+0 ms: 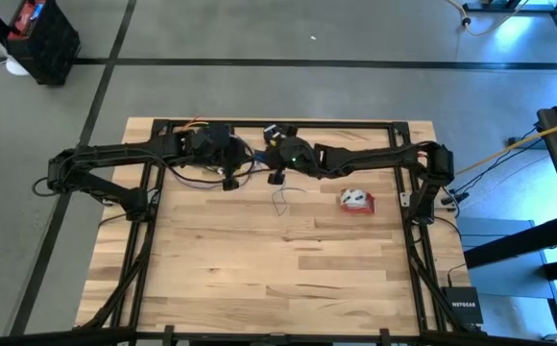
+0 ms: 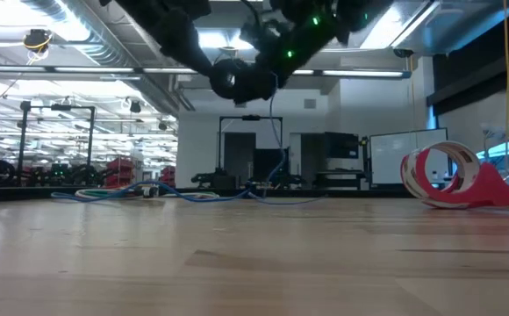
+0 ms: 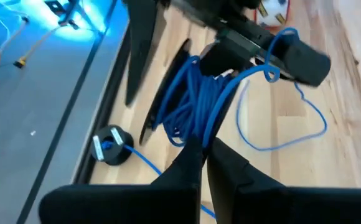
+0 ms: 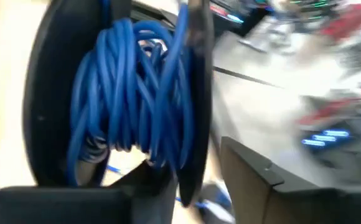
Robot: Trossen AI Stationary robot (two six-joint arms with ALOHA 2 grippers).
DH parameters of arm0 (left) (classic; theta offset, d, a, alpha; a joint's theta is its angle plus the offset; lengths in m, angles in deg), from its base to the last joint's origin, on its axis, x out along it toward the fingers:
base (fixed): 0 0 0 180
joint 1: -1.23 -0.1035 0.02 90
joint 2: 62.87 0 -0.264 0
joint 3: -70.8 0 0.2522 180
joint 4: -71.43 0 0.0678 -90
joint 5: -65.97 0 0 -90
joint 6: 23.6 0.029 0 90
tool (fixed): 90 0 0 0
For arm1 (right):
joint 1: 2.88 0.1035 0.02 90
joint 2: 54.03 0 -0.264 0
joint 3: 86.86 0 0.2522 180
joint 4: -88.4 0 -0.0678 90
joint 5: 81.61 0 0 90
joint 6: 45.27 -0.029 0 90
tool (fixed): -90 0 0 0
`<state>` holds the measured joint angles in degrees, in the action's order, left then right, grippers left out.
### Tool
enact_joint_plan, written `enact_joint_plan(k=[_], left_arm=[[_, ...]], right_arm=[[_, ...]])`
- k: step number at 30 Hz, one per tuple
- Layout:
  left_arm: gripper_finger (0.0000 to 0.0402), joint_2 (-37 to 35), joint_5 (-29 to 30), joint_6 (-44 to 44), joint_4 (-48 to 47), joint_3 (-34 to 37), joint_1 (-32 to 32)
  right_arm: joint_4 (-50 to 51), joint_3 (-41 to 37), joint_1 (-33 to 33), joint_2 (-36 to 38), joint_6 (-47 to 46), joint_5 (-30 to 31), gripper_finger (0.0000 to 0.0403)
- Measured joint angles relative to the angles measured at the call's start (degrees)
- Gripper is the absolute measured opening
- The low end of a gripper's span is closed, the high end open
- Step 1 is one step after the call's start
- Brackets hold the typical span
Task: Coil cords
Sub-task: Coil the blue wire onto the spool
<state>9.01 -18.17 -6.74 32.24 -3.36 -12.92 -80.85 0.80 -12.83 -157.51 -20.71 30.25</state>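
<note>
The thin blue cord is gathered into a coil of several loops (image 3: 193, 99), held in the air between my two grippers near the table's far edge. My left gripper (image 3: 200, 149) is shut at the coil's near end. My right gripper (image 1: 278, 171) is open, and only the rim of the coil's black spool lies between its spread fingers. One strand runs down to the black round puck (image 3: 111, 148), which lies flat on the table. A slack loop (image 1: 283, 197) rests on the wood. The red-and-white tape dispenser (image 1: 355, 200) sits on the table to the right. My left gripper is shut at the coil's end (image 3: 196, 134), with at most a thin strand between its two fingers, which slant down and lie across the strands. The coil is lifted clear of the table and stretches away toward the other gripper. My right gripper has a loop of the cord (image 3: 274, 43) hooked over one finger (image 3: 302, 59). The other loops are wound on the black spool; whether its rim touches the fingers' inner faces I cannot tell.
The table's black frame rail (image 1: 278, 123) runs close behind both grippers. Other blue cables (image 2: 149, 193) lie along the far edge in the low view. The near half of the wooden table (image 1: 278, 279) is bare wood.
</note>
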Motion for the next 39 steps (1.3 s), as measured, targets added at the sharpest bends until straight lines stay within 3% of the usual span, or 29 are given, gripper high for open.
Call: enact_joint_plan(k=[5,11,16,18,20,23,25,27,33,39], left_arm=[[0.0003,-0.36,0.41,-1.82,3.24,-1.33,0.07],[0.0003,-1.93,0.11,-2.73,5.48,-1.73,0.75],[0.0004,-2.69,0.18,-2.94,4.40,-1.73,1.78],[0.0004,-2.67,-0.10,-2.93,3.19,-1.72,1.95],[0.0005,-2.67,-0.28,-3.19,2.03,-1.68,1.95],[0.0005,-2.67,0.49,-4.14,1.41,-1.68,1.73],[0.0005,-2.67,0.58,-4.19,1.49,-1.68,1.73],[0.0005,-2.67,0.50,-4.28,1.63,-1.68,1.79],[0.0005,-2.64,0.74,-4.44,2.16,-1.66,1.73],[0.0005,-2.64,0.68,-4.21,2.09,-1.64,1.75]], right_arm=[[8.01,5.58,2.97,0.06,11.10,19.17,0.0152],[8.70,7.31,4.64,0.19,22.35,41.15,0.0155],[16.33,7.22,4.78,3.49,21.07,44.52,0.0156],[21.98,7.22,4.65,5.94,16.26,42.88,0.0156],[28.93,7.21,4.62,8.65,8.40,37.51,0.0156],[35.15,6.22,3.46,12.98,-5.38,18.97,0.0156],[33.41,2.92,3.38,15.15,-10.09,5.38,0.0156],[27.41,-2.11,3.58,15.80,-11.80,-1.68,0.0156],[2.20,-17.73,4.80,15.82,-13.26,-6.52,0.0156],[-8.14,-22.48,4.80,15.45,-18.98,-14.61,0.0156]])
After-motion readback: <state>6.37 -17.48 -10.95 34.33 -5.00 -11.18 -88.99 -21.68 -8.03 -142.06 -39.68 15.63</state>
